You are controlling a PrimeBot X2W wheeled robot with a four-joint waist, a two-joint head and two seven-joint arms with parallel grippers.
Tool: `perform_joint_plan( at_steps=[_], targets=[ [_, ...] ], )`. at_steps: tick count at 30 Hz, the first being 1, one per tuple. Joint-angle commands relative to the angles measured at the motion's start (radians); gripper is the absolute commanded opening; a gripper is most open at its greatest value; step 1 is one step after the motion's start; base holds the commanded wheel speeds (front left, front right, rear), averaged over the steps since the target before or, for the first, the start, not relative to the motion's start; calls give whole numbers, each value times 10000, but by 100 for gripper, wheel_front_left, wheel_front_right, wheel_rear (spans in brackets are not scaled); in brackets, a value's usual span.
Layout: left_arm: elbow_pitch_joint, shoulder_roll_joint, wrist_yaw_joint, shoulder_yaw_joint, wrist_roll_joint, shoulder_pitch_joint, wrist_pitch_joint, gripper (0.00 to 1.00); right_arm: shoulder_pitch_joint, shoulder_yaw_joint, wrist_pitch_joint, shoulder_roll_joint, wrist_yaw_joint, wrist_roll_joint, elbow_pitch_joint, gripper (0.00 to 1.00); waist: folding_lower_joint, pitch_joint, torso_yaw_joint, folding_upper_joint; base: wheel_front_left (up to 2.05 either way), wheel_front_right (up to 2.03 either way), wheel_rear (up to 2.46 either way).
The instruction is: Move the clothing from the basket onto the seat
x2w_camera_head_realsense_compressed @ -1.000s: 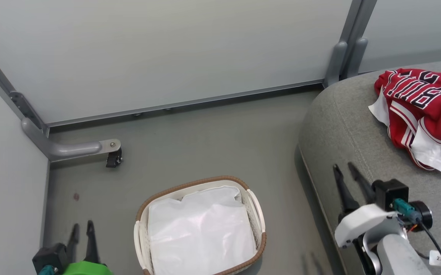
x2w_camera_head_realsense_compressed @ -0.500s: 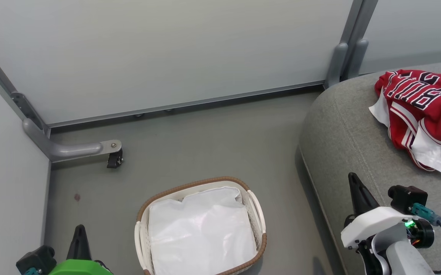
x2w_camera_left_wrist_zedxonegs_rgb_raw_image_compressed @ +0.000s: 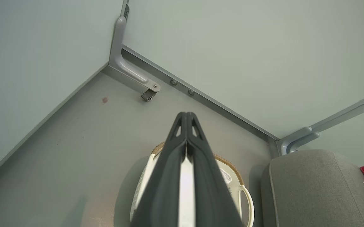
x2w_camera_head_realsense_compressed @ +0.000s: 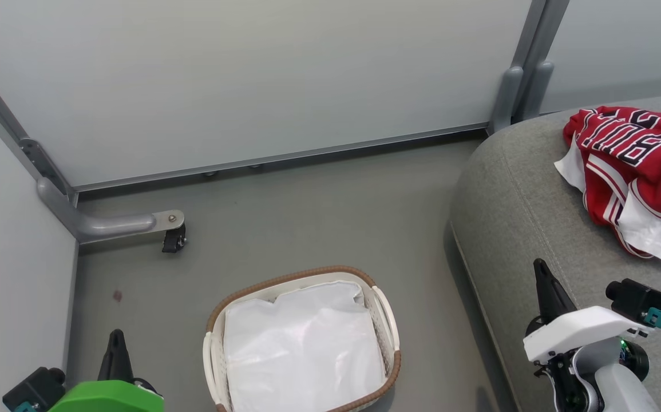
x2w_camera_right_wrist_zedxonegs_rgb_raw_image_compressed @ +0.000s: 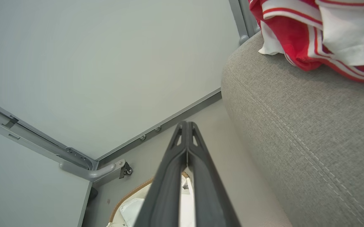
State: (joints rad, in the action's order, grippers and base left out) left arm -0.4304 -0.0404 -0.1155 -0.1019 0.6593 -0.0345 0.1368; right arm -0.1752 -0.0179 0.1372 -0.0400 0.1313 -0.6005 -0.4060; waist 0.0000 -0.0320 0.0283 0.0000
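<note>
Both tools have just closed. A second ago the fingers of the left tool [x2w_camera_head_realsense_compressed: 115, 343] and the right tool [x2w_camera_head_realsense_compressed: 541, 274] stood parted; now each pair is pressed flat together with nothing between them. The right tool has also shifted slightly, over the edge of the seat [x2w_camera_head_realsense_compressed: 513, 194]. Between the two tools sits the basket [x2w_camera_head_realsense_compressed: 284, 277], with its white liner [x2w_camera_head_realsense_compressed: 301, 349] inside. The clothing [x2w_camera_head_realsense_compressed: 633, 166] lies heaped on the seat, ahead and right of the right tool, well apart from it. The transfer looks not yet begun, with both arms almost still.
</note>
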Motion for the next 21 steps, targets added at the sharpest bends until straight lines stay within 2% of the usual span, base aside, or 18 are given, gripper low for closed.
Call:
perform_joint_plan(
  at_steps=[1, 21],
  targets=[
    [195, -68, -52, -32, 377, -297, -83, 0, -63, -65, -87, -56, -1, -401, 209, 0, 0, 4, -4, 0, 0, 0, 0],
    [711, -88, -86, -67, 3130, -461, -819, 0, 161, -341, -823, -79, -3, -3319, 652, 0, 0, 66, -65, 0, 0, 0, 0]
  ],
)
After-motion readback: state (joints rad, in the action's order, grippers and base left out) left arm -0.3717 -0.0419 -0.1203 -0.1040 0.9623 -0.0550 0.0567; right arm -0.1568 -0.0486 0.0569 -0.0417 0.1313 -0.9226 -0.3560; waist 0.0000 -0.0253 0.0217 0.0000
